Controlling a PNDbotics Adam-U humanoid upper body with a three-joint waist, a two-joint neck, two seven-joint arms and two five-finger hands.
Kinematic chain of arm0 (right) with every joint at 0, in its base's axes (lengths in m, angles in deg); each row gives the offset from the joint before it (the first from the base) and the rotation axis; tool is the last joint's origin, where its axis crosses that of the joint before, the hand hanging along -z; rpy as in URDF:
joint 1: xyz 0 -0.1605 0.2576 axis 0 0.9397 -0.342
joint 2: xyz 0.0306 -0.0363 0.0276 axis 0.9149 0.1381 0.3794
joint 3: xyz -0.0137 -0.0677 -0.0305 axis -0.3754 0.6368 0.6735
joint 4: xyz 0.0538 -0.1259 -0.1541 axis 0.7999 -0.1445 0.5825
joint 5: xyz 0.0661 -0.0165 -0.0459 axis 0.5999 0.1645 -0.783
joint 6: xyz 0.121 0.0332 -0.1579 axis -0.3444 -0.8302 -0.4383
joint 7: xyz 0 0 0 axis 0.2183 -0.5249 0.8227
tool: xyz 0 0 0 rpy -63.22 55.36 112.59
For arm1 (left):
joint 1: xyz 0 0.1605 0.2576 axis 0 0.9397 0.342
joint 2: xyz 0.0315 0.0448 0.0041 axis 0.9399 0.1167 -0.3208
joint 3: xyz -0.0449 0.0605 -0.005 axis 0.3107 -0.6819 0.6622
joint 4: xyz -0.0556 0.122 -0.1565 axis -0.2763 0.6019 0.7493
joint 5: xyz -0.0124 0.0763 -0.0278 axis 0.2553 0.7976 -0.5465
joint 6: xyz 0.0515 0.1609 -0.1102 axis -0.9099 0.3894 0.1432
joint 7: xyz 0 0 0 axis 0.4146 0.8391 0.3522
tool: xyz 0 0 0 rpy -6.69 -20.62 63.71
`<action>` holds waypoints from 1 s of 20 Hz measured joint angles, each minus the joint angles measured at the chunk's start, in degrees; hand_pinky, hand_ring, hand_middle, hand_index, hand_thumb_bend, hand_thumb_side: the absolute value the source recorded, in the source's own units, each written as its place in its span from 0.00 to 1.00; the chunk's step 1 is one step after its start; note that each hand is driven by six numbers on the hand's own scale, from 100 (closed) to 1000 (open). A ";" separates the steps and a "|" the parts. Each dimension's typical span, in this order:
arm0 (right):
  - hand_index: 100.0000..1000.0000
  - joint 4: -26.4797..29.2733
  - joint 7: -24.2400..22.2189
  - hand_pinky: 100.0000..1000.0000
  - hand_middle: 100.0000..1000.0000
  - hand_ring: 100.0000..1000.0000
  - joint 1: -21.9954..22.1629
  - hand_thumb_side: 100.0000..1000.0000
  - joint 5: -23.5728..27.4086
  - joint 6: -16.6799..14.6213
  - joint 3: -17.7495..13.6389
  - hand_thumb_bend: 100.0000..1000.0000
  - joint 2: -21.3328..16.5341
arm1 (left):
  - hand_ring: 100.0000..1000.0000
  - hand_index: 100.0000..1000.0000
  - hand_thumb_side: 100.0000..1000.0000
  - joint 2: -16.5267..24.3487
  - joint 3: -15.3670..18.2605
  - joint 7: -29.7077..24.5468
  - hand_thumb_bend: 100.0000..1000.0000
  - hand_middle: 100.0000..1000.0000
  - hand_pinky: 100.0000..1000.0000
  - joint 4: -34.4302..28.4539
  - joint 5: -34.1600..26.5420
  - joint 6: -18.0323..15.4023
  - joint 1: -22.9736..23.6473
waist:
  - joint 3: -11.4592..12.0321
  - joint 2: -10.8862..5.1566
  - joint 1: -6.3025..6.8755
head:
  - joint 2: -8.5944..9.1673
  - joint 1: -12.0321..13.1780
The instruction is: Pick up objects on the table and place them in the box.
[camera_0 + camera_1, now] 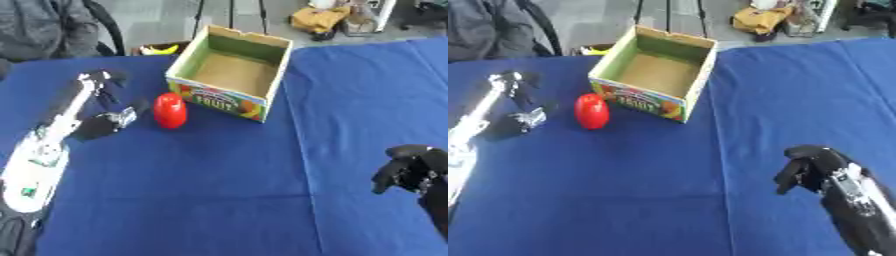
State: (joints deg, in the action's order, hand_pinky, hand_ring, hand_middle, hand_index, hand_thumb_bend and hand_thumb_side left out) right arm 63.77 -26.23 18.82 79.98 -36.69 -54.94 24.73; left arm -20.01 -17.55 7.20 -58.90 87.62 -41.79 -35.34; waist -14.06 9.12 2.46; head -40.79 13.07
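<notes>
An open cardboard fruit box with green inner walls stands at the table's far middle; I see nothing inside it. A red rounded object stands upright on the blue cloth just left of the box's front corner. My left hand lies to the left of the red object, fingers stretched toward the far edge and thumb pointing at the object with a small gap between them; it is open and holds nothing. My right hand hovers at the lower right, far from both, its fingers curled on nothing.
The blue-covered table spreads wide in front of and to the right of the box. A yellow thing lies just beyond the far edge to the left of the box. A seated person is at the far left corner.
</notes>
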 measured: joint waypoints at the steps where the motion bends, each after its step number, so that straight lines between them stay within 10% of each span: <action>1: 0.70 0.00 -0.01 0.44 0.45 0.52 0.00 0.78 0.00 0.01 0.07 0.00 0.00 | 0.49 0.78 0.55 0.12 -0.43 0.34 0.39 0.61 0.42 0.98 0.69 -0.27 -0.67 | -0.01 0.00 0.00 | 0.00 0.08; 20: 0.70 0.00 -0.26 0.44 0.45 0.52 -0.01 0.78 0.01 0.25 0.26 0.00 0.01 | 0.51 0.78 0.55 0.26 -4.81 2.51 0.39 0.63 0.44 14.18 11.13 -3.59 -8.23 | -0.63 0.03 0.02 | -0.01 0.73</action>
State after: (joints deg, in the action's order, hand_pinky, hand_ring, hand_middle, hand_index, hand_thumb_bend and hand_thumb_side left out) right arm 63.77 -26.49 18.82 79.99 -36.44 -54.68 24.74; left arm -19.75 -22.36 9.71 -44.72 98.75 -45.38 -43.57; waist -14.69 9.15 2.47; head -40.80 13.81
